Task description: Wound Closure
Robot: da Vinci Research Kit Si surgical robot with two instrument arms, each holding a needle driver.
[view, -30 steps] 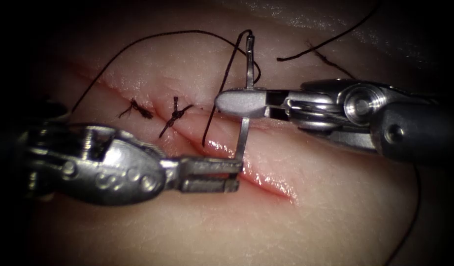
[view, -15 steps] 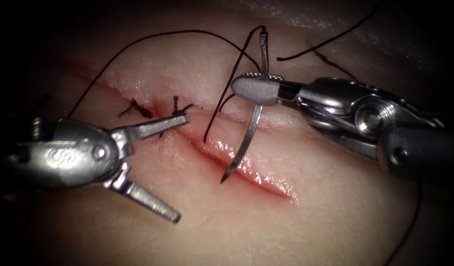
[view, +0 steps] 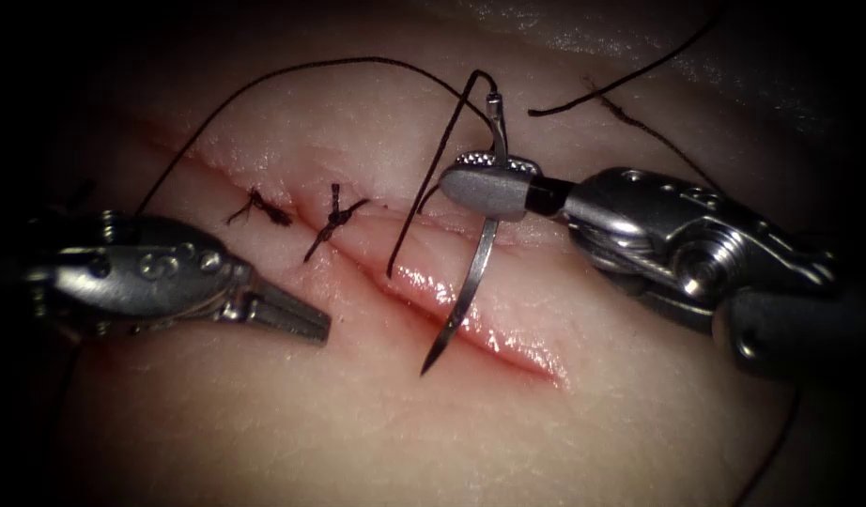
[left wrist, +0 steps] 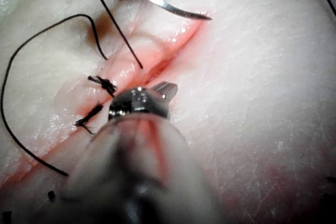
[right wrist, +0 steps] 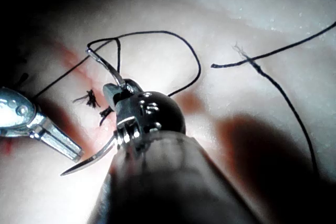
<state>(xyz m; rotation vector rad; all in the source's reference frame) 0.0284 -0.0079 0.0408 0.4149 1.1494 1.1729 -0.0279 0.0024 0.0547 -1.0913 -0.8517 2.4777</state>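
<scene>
While the right tool [view: 485, 188] pinches the needle [view: 471, 282] near its thread end, clear of the tissue [view: 358, 422], the left tool [view: 287, 314] sits closed, empty.

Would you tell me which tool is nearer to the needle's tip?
Left. The right tool holds the needle near its thread end, above the tip; the left tool, shut and empty, sits nearer, on the left.

Open tissue [view: 377, 441] below the cut [view: 508, 343], free to pass. Needle [view: 466, 300] hangs over the cut's middle, tip just past its lower edge. Thread [view: 424, 202] loops across the upper side. Two knots [view: 334, 223] sit left; left pincer [view: 292, 317] beside them.
</scene>
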